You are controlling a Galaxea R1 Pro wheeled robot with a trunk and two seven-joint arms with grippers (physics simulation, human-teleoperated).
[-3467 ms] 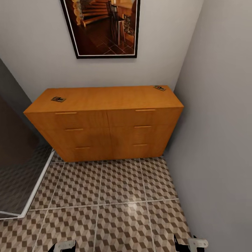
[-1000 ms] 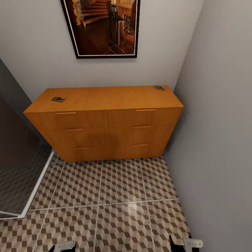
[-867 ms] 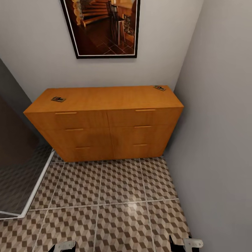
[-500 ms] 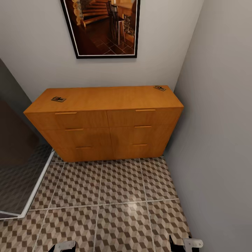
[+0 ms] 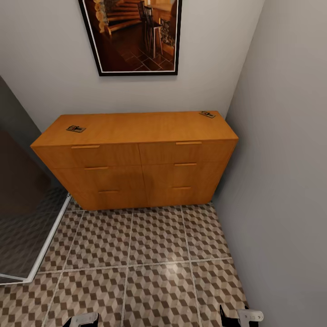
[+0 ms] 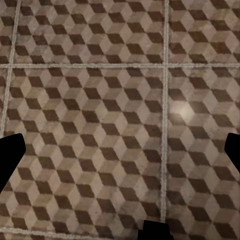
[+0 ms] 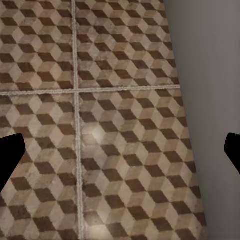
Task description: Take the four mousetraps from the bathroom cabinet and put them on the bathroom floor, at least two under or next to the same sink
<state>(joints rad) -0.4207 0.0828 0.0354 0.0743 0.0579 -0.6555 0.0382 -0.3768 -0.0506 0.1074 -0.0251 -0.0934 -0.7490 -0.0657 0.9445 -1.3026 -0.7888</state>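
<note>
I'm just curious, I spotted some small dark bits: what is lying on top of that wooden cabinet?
Two mousetraps lie on the cabinet: one near its left end, another at the back right corner. The drawers are shut, so anything inside is hidden.

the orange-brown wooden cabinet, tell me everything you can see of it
The low, wide orange-brown wooden cabinet stands on the cube-patterned tiled floor, its back against the pale wall under a framed picture, its right end in the corner by the grey side wall. Its front has two columns of three drawer fronts, all shut, each with a slim bar handle. Two small dark mousetraps lie flat on its top: one near the left front, one at the right rear corner.
</note>
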